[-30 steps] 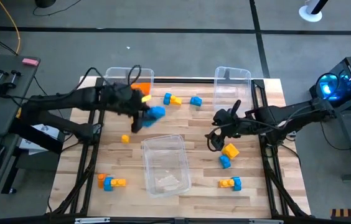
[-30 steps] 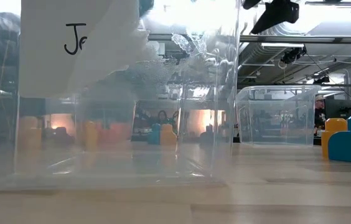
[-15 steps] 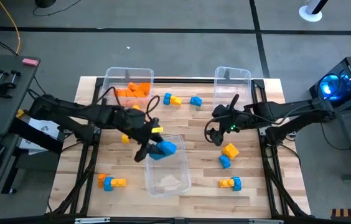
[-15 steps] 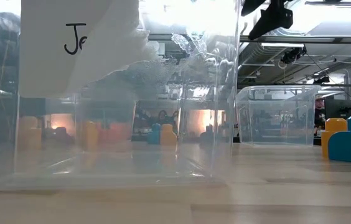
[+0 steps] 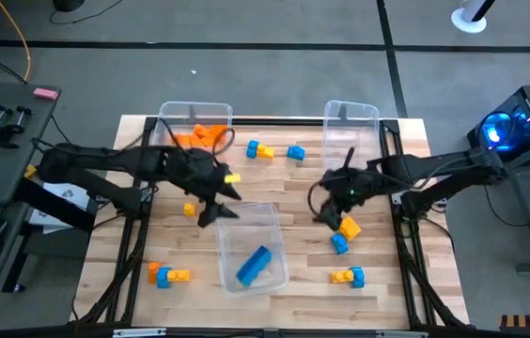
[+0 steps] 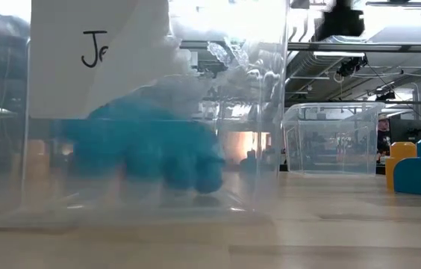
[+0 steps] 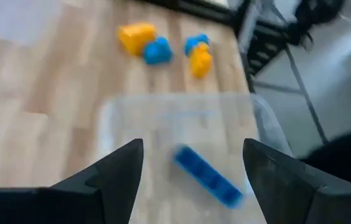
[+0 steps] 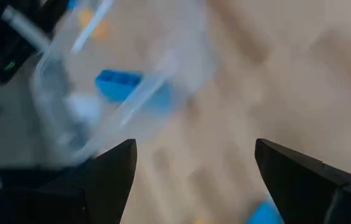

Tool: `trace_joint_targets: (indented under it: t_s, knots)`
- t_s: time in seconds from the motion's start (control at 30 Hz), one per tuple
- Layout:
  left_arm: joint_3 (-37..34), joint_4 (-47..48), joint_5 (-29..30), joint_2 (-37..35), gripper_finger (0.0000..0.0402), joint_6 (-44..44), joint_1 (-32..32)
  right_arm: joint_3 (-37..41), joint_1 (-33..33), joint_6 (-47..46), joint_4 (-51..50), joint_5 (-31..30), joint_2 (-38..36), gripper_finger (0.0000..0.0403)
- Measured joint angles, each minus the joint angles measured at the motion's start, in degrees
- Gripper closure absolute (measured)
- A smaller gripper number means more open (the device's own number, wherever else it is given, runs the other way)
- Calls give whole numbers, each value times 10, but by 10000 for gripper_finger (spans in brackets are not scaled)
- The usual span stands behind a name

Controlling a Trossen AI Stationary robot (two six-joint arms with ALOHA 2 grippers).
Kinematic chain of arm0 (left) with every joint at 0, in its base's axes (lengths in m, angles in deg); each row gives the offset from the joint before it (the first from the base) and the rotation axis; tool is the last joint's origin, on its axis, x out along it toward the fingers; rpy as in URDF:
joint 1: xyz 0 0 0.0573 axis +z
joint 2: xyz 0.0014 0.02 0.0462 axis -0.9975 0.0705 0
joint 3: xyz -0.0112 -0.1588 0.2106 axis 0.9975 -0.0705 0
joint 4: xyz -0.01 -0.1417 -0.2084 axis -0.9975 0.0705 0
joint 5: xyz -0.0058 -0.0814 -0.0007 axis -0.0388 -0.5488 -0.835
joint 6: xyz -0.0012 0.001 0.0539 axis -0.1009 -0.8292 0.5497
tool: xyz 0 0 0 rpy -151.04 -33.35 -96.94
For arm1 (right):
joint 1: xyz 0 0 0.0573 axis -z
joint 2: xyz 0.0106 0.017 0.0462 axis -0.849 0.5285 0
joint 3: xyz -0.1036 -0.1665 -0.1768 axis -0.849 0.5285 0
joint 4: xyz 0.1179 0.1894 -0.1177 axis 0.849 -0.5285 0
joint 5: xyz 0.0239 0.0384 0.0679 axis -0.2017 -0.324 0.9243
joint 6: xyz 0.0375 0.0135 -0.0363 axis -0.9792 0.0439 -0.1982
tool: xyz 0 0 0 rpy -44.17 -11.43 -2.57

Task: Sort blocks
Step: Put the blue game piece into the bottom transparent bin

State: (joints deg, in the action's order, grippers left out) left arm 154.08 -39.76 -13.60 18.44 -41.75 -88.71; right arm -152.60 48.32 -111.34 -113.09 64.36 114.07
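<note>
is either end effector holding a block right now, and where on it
Neither. The left end effector is open above the middle bin, where the blue block lies. The right end effector is open too.

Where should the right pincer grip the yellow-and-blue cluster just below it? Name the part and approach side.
Take the yellow block across its two long sides, coming straight down from above. It lies flat on the table with open wood around it, and the open right pincer hangs almost over it.

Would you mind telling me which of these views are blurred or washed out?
Right wrist view: heavily motion-blurred, the blue block smeared. Left wrist view: soft throughout, the blue block fuzzy. Low view: glare overhead, and the block is a blue haze behind the clear bin wall. High view: sharp.
</note>
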Motion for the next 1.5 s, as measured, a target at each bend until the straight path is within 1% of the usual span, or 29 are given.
trace_joint_targets:
  t_s: [0.07, 0.2, 0.3, 0.4, 0.47, 0.57, 0.63, 0.73, 0.87, 1.0, 1.13, 1.2, 1.27, 1.33, 1.4, 1.5]
  knots:
    - [0, -7, 12, -19, 141, 9, 17, 16, -26, -59, -17, 29, 6, 80]
    - [0, -48, 49, -51, 142, 21, 41, 60, -94, -205, -42, 34, 24, 80]
    - [0, -79, 71, -62, 142, 25, 52, 98, -138, -317, -44, 34, 48, 80]
    - [0, -101, 77, -66, 142, 26, 59, 121, -164, -388, -44, 34, 80, 80]
    - [0, -107, 77, -66, 142, 25, 62, 127, -172, -410, -46, 23, 104, 80]
    - [0, -117, 77, -62, 142, 26, 62, 120, -173, -422, -61, -10, 140, 80]
    - [0, -115, 77, -61, 142, 26, 62, 118, -168, -422, -62, -20, 163, 80]
    - [0, -115, 76, -60, 142, 26, 62, 117, -164, -419, -59, -15, 196, 80]
    - [0, -115, 76, -60, 142, 24, 62, 117, -159, -398, -30, -9, 231, 80]
    - [0, -115, 76, -60, 142, 15, 62, 117, -149, -397, 2, -9, 256, 80]
    - [0, -115, 76, -60, 142, 11, 62, 117, -143, -397, 7, -9, 275, 82]
    - [0, -115, 76, -60, 142, 10, 62, 117, -142, -396, 6, -11, 282, 90]
    - [0, -115, 76, -60, 142, 10, 62, 116, -142, -392, 6, -11, 287, 109]
    - [0, -116, 76, -60, 142, 10, 62, 115, -142, -392, 5, -13, 289, 140]
    - [0, -124, 76, -60, 142, 10, 62, 115, -142, -391, 5, -16, 287, 178]
    - [0, -181, 67, -64, 142, -9, 62, 113, -141, -372, -19, -22, 272, 246]
